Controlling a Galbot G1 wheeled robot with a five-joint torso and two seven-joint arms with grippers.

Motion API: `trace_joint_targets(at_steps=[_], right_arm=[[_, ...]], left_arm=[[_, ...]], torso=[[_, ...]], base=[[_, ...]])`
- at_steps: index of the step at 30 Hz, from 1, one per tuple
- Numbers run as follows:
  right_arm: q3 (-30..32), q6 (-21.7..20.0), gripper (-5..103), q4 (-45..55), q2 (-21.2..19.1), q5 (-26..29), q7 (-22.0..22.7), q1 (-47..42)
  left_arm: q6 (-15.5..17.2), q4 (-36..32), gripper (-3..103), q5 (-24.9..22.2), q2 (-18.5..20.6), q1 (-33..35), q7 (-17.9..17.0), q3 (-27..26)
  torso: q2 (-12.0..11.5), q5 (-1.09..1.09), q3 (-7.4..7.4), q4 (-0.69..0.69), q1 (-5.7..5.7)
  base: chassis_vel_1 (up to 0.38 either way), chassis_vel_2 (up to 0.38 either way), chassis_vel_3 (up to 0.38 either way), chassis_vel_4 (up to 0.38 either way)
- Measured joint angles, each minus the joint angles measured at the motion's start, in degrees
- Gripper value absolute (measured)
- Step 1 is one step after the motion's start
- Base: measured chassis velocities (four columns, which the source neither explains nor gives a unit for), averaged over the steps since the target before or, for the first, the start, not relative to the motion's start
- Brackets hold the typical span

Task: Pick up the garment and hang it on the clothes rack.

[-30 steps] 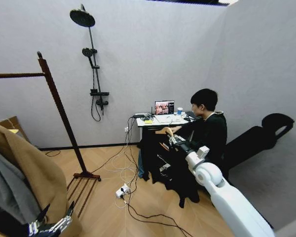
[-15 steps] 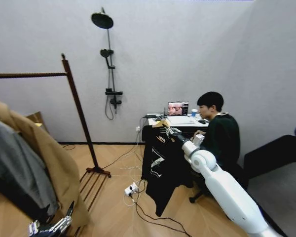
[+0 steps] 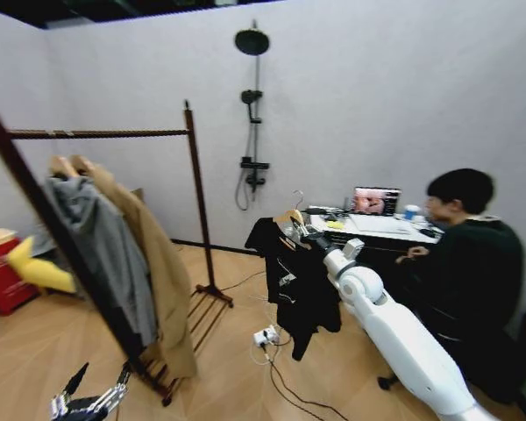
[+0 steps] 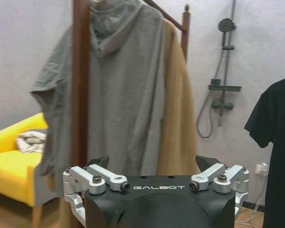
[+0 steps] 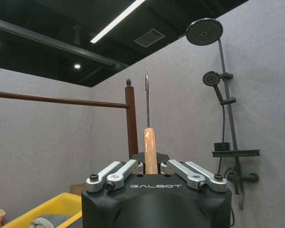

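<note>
Garment on its wooden hanger hangs in the air at about 5 o'clock of centre, clamped at the hanger neck by the right end effector. Since the earlier frames the whole view has swung, so the camera turned: clothes rack now sits at 9 to 10 o'clock, top bar mostly visible, grey hoodie and tan coat on it. Rack now faces the carry. Left end effector released, idle at 7 o'clock.

Even, soft indoor light, long white ceiling strip light glowing overhead, head view smeared by motion blur, bowed at edges, wrist views sharp
</note>
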Motion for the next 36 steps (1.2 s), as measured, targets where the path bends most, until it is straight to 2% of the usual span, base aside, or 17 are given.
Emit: trace_joint_targets(at_steps=[17, 24, 34, 36], right_arm=[[0.8, 0.1, 10, -2.6, -1.5, -1.6, -1.2, 2.1], [0.5, -1.2, 10, -3.8, -2.0, -0.7, -1.6, 5.1], [-4.8, -1.5, 10, -7.1, -0.3, 2.3, -2.3, 12.0], [-8.2, -1.3, 10, -9.3, 1.0, 3.0, -2.8, 17.4]], left_arm=[[0.0, 0.0, 100, 0.0, 0.0, 0.0, 0.0, 0.0], [0.0, 0.0, 100, 0.0, 0.0, 0.0, 0.0, 0.0], [0.0, 0.0, 100, 0.0, 0.0, 0.0, 0.0, 0.0], [0.0, 0.0, 100, 0.0, 0.0, 0.0, 0.0, 0.0]], torso=[[0.0, 0.0, 0.0, 0.04, -0.01], [0.0, -0.01, -0.01, -0.02, -0.02], [0.0, -0.01, 0.0, 0.02, -0.01], [0.0, -0.01, 0.01, -0.01, 0.03]], base=[[0.114, 0.119, 0.125, 0.109], [-0.053, 0.078, 0.07, -0.047], [-0.187, 0.205, 0.206, -0.206], [-0.234, 0.249, 0.237, -0.238]])
